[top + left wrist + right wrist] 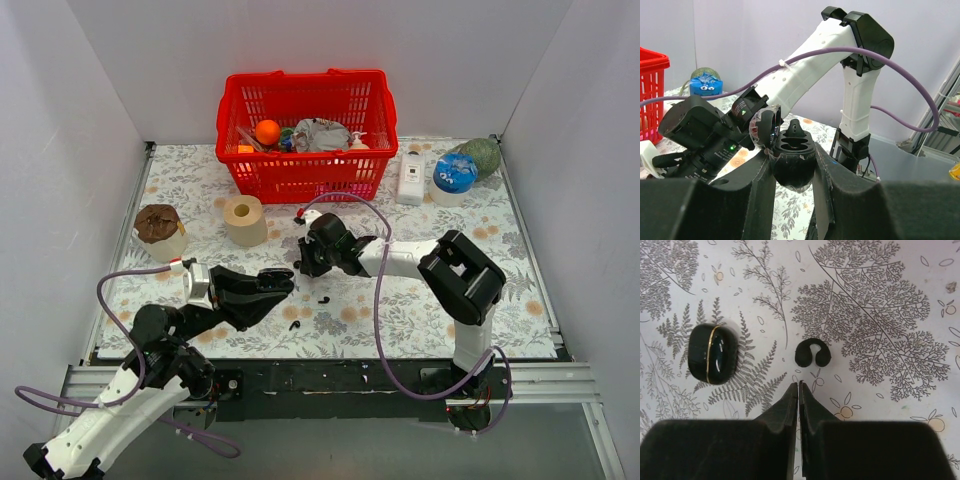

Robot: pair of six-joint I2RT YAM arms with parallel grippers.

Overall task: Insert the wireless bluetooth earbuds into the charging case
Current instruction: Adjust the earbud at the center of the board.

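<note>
My left gripper [280, 282] is shut on the charging case [792, 150], a glossy black oval held above the cloth. Its lid [764, 129] is open and both cavities look empty. My right gripper [303, 262] is shut and empty, and its tips [796, 129] stand to the right of the case and far lower, near the cloth. Two tiny black buds lie on the cloth below, both curled [323, 299], and near them a larger black oblong [293, 324]. In the right wrist view one [812, 354] bud lies just ahead of my shut right gripper [799, 385]. The oblong, with a gold line, lies to its left.
A red basket [305, 135] with several items stands at the back. A tan tape roll [244, 220] and a brown-topped cup [160, 232] are at the left. A white bottle [411, 175], a blue jar [455, 175] and a green ball [482, 155] are at the back right.
</note>
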